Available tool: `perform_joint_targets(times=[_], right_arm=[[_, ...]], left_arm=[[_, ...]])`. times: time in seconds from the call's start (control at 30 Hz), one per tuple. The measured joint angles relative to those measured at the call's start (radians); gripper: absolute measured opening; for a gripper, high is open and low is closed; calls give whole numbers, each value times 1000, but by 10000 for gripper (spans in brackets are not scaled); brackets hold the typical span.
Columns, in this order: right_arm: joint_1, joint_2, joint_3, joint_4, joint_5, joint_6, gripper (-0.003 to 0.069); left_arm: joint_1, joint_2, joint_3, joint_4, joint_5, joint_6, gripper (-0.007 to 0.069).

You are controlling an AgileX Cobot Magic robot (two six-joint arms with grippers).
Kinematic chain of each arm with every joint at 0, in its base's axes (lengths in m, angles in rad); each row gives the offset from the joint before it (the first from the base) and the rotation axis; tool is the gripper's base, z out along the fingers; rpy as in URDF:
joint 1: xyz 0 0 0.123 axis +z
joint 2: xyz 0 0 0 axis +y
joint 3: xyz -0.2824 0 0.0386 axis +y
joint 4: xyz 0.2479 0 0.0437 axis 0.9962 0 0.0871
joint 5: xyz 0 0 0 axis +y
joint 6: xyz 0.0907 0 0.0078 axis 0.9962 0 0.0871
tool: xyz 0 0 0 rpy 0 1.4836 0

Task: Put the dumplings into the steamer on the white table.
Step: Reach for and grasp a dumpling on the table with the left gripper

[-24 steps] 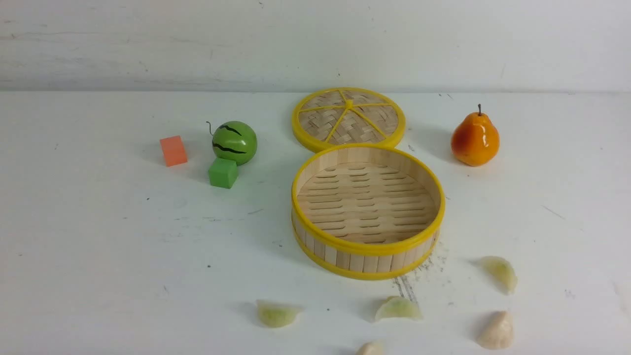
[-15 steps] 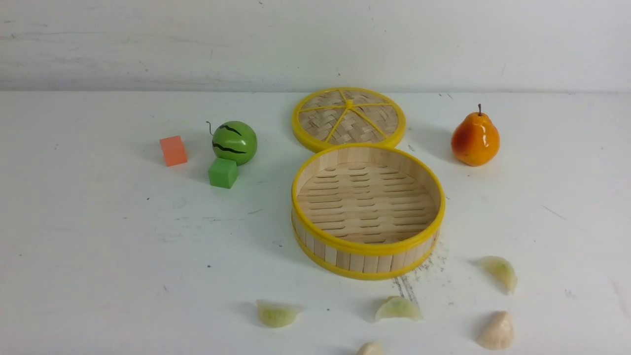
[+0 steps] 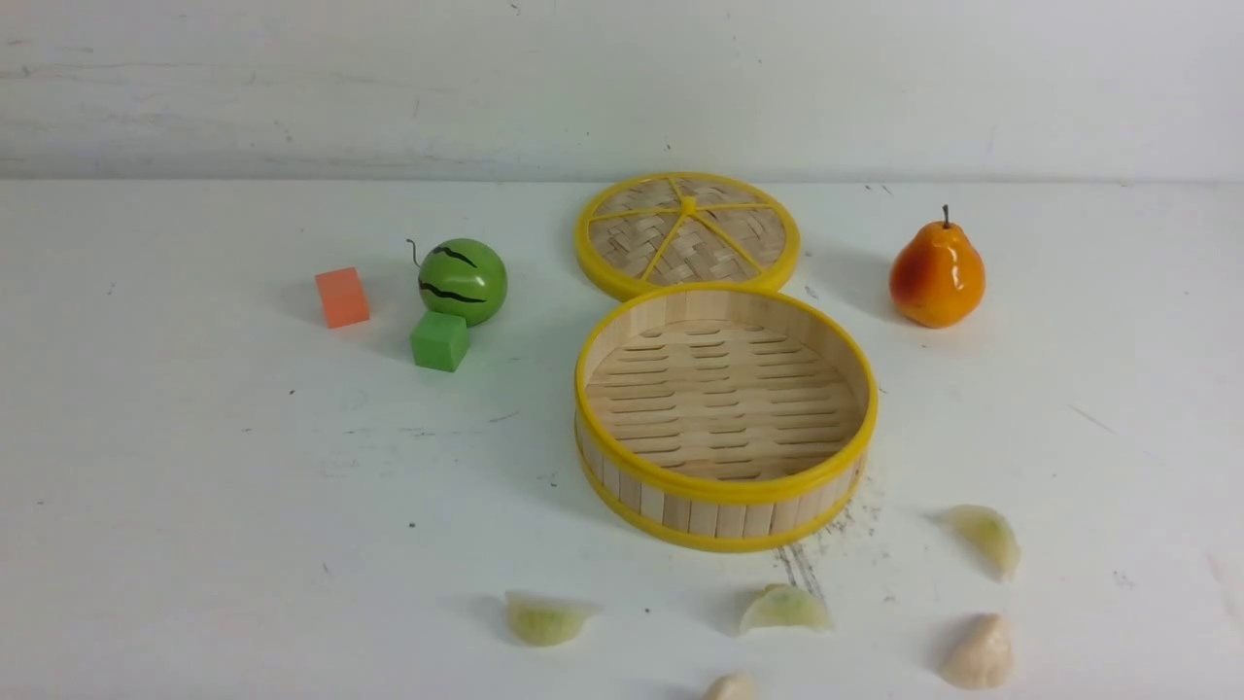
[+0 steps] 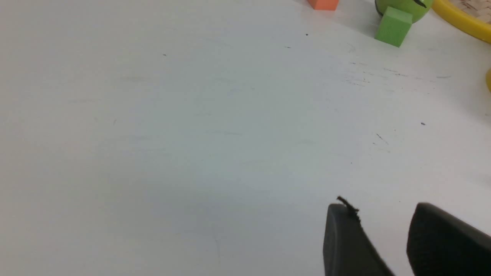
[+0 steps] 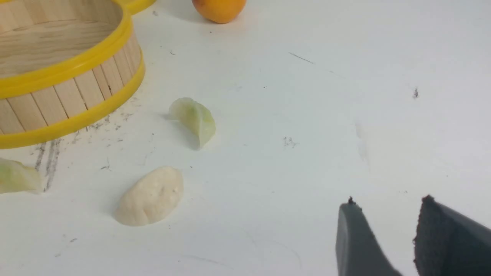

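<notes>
While the five small pale crescent dumplings (image 3: 785,609) lie on the white worktop (image 3: 194,506) at four to seven o'clock of the empty yellow-rimmed bamboo steamer (image 3: 724,493), left gripper (image 4: 381,210) and right gripper (image 5: 387,203) stand spread, empty, and an off-centre pinch could squirt one away.

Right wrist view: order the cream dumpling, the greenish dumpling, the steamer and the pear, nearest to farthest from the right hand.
From the right hand:
1. cream dumpling, lying closest, toward the robot's left of the hand.
2. greenish dumpling, just beyond the cream one.
3. steamer, farther off toward the robot's left.
4. pear, farthest, at the back.
</notes>
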Motion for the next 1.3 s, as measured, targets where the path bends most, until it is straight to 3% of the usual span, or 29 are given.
perform_joint_targets(times=[1.03, 1.3], right_arm=[[0, 0, 0, 11, 0, 2, 239], [0, 0, 0, 80, 0, 2, 239]], left_arm=[[0, 0, 0, 0, 0, 0, 237], [0, 0, 0, 0, 0, 0, 237]])
